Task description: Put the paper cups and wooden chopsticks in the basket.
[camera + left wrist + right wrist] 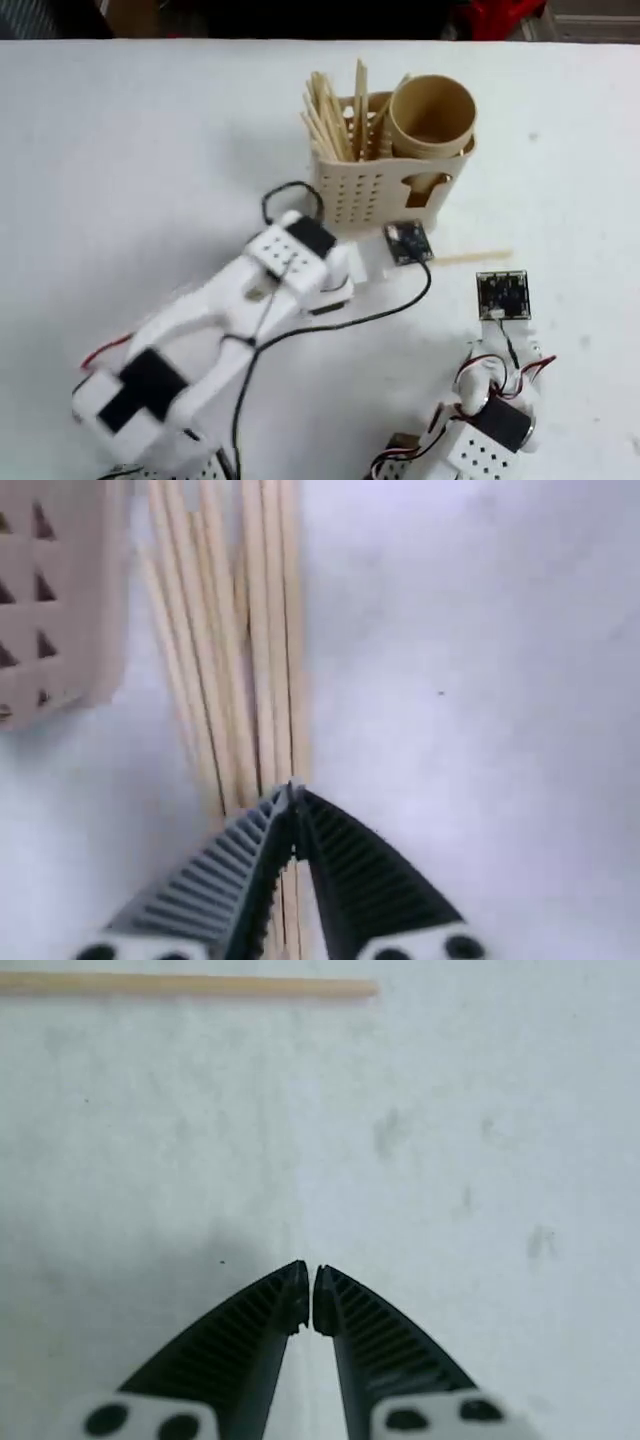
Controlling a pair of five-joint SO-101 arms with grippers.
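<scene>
While the basket stands toward the far side of the white surface, I can see the paper cups nested in one end of it and wooden chopsticks fanning upright out of the other. My left arm stretches up to the basket's near wall. Its wrist view shows the left gripper closed to a thin slit, a sliver of wood showing between the jaws. I cannot tell whether it is clamped. A bundle of chopsticks runs on from the tips beside the perforated basket wall. A lone chopstick lies flat on the surface just in front of the basket. My right gripper is pinched nearly together on nothing, over bare surface, short of that chopstick.
</scene>
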